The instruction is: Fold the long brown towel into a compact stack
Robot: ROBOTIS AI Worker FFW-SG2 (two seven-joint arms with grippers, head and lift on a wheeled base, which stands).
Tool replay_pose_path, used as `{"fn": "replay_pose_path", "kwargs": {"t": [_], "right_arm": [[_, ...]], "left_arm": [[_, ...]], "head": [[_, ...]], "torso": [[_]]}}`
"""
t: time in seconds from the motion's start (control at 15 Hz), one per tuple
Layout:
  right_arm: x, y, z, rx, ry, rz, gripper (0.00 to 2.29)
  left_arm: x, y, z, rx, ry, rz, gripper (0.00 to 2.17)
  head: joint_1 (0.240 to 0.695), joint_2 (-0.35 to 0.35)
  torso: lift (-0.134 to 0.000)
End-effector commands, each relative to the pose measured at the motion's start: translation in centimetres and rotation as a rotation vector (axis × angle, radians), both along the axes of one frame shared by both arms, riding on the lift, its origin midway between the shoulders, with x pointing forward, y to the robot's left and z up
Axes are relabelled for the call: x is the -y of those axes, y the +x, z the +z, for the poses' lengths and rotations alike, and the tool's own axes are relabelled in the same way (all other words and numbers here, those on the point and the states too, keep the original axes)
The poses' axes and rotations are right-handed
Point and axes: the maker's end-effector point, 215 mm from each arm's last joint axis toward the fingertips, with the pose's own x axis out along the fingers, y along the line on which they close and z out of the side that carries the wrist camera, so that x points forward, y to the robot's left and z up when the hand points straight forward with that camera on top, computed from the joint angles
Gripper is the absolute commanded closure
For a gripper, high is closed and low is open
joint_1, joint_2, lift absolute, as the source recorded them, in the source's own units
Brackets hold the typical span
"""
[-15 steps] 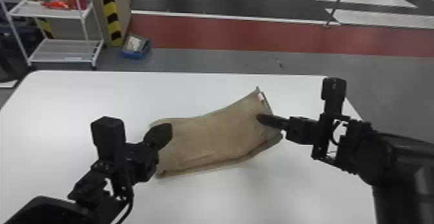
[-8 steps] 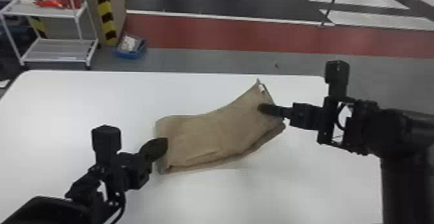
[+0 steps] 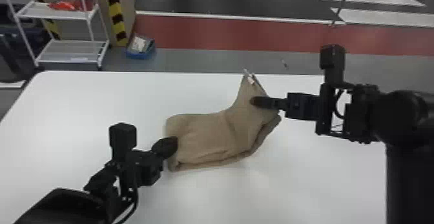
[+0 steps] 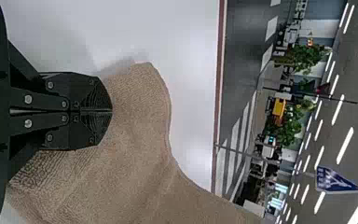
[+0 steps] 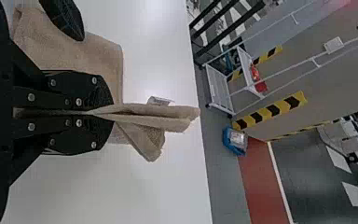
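The brown towel (image 3: 210, 136), folded in layers, lies on the white table with its right end raised in a peak. My left gripper (image 3: 174, 146) is at its left end; in the left wrist view my left gripper (image 4: 112, 111) has its fingertips together over the brown cloth (image 4: 135, 140). At the raised right end is my right gripper (image 3: 255, 102). Seen from the right wrist, my right gripper (image 5: 107, 112) is shut on the towel's layers (image 5: 154, 116), which stick out past the fingertips beside a small white tag (image 5: 160, 101).
The white table (image 3: 97, 94) extends around the towel on all sides. Beyond its far edge stand a white shelf rack (image 3: 69, 50) and a blue box (image 3: 140, 50) on the floor.
The towel's right end has risen into a steeper peak and its middle has bent more. Both grippers have shifted slightly in the head view, which has itself shifted a little.
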Motion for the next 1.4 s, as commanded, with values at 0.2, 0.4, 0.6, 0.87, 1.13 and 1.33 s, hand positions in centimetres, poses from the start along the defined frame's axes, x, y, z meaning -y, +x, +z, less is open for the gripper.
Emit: {"fn": "replay_pose_path", "kwargs": {"t": [0.2,0.4,0.6,0.87,1.13,1.33], "right_arm": [[-5.4,-0.5,-1.7,-0.021,-0.035,0.079,1.12],[-7.6,-1.0,-2.5,-0.034,-0.042,0.112,1.12],[-9.3,-1.1,-4.0,-0.054,-0.04,0.128,1.12],[-9.3,-1.2,-5.7,-0.086,-0.056,0.124,1.11],[-9.8,-1.3,-6.8,-0.095,-0.076,0.128,1.1],[-10.4,-1.4,-7.3,-0.105,-0.071,0.137,1.11]], "left_arm": [[1.4,-0.5,-0.3,-0.008,-0.008,-0.023,1.42],[2.7,-1.0,-0.4,-0.012,-0.016,-0.041,1.42],[3.7,-1.3,-0.4,-0.016,-0.026,-0.052,1.42],[3.8,-1.3,-0.9,-0.025,-0.025,-0.051,1.42],[3.7,-1.1,-0.6,-0.017,-0.029,-0.05,1.42],[3.7,-1.1,-0.6,-0.018,-0.032,-0.05,1.42]], "head": [[0.695,-0.073],[0.695,-0.059],[0.695,-0.047],[0.695,-0.043],[0.695,-0.041],[0.695,-0.036]], "torso": [[-0.125],[-0.125],[-0.125],[-0.125],[-0.125],[-0.125]]}}
